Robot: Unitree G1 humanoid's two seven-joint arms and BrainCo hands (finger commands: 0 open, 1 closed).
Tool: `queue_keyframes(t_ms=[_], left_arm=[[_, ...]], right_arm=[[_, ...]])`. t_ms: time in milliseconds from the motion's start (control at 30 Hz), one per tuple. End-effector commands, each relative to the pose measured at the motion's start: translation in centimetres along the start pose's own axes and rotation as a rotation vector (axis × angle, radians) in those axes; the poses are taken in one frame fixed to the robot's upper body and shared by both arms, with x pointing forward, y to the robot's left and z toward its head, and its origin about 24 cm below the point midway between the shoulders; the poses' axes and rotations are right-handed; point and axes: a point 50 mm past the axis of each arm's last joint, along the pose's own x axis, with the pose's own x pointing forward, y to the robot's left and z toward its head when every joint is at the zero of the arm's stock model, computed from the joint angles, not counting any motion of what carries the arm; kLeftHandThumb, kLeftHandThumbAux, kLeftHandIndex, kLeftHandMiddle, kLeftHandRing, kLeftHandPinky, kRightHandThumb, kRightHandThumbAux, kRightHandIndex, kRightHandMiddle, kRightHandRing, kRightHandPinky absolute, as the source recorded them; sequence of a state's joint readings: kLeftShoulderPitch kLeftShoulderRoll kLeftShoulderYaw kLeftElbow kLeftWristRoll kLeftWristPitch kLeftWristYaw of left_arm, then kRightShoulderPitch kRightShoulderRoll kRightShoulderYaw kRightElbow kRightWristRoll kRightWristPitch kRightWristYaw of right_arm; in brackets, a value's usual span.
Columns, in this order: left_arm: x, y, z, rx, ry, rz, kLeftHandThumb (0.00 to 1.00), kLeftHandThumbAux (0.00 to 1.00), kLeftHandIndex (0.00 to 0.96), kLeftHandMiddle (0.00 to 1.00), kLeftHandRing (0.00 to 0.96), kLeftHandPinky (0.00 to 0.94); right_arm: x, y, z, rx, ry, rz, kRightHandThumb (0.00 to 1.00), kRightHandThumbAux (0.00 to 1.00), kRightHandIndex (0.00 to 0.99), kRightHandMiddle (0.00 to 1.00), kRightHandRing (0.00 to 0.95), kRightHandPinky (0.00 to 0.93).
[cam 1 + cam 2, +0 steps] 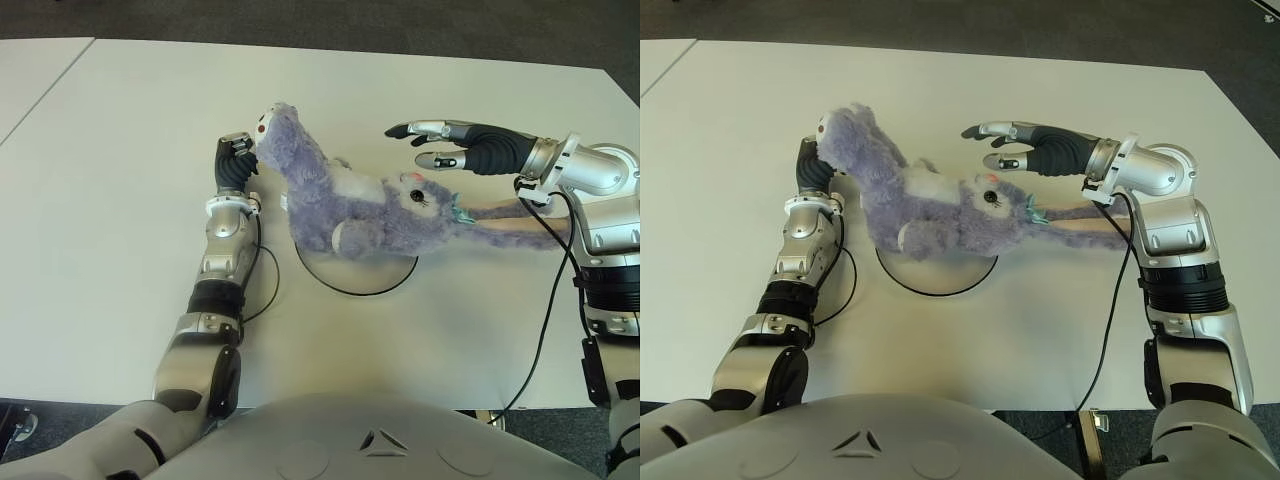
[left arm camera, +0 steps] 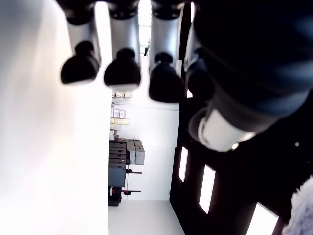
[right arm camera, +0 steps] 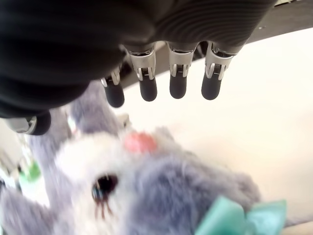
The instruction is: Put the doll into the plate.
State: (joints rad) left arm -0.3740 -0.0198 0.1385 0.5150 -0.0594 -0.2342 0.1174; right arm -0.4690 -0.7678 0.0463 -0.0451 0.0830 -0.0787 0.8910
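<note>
Nearest, at the bottom of the frame, the robot's grey chest fills the edge, with its two arms reaching up the white tabletop (image 1: 120, 220). Just past it, at lower centre, the plate (image 1: 350, 285) shows only as a dark-rimmed arc of white peeking from under the doll (image 1: 340, 205). The purple plush rabbit lies slantwise over the plate: body and one paw cover the plate's upper part, the head with its pink nose points to the right of centre, and the long ears with a teal bow trail toward the right edge, off the plate.

Left of centre, the left hand (image 1: 236, 165) stands beside the doll's raised foot, fingers curled; whether it touches the foot I cannot tell, and its wrist view shows nothing held. Farther up, right of centre, the right hand (image 1: 445, 145) hovers above the doll's head, fingers stretched out and holding nothing.

The placing step looks nearly done, with the doll let go. The next move probably calls for tucking the foot and ears inward so that the doll sits within the rim, or simply drawing both hands clear.
</note>
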Motion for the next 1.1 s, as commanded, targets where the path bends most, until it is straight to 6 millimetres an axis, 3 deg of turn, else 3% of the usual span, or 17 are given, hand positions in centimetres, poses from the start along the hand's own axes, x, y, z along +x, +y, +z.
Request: queue_keyframes(t_ms=[33,133,200,333,500,800,1100], left_arm=[[-1.8,0.3,-3.1,-0.021,0.121,0.014,0.471,0.743,0.738,0.822,0.832,0.791],[-1.8,0.3,-3.1,-0.022,0.123,0.015,0.473,0.743,0.739,0.821,0.83,0.787],[-1.8,0.3,-3.2,-0.023,0.124,0.016,0.474,0.742,0.74,0.82,0.83,0.788],[-1.8,0.3,-3.2,-0.021,0.126,0.017,0.472,0.742,0.748,0.827,0.837,0.809],[-1.8,0.4,-3.2,-0.02,0.127,0.016,0.468,0.742,0.75,0.824,0.833,0.795],[-1.8,0.3,-3.2,-0.021,0.122,0.014,0.472,0.74,0.74,0.821,0.831,0.795],[-1.9,0.3,-3.3,-0.019,0.123,0.012,0.469,0.745,0.745,0.82,0.826,0.78]], right_arm=[[-0.6,0.5,-1.4,0.14,0.036,-0.116,0.585,0.3,0.0,0.0,0.0,0.13],[-0.7,0.5,-1.4,0.164,0.047,-0.166,0.596,0.326,0.0,0.0,0.0,0.147],[-0.7,0.4,-1.5,0.194,0.058,-0.234,0.592,0.396,0.0,0.006,0.027,0.168],[-0.9,0.1,-1.5,0.366,0.038,-0.351,0.575,0.531,0.028,0.068,0.107,0.229],[-1.1,-0.3,-1.6,0.565,0.012,-0.388,0.573,0.617,0.034,0.115,0.165,0.28],[-1.6,-0.8,-2.4,0.736,-0.009,-0.442,0.565,0.667,0.059,0.187,0.231,0.315],[-1.7,-0.9,-2.6,0.805,0.003,-0.502,0.575,0.656,0.109,0.206,0.248,0.324]])
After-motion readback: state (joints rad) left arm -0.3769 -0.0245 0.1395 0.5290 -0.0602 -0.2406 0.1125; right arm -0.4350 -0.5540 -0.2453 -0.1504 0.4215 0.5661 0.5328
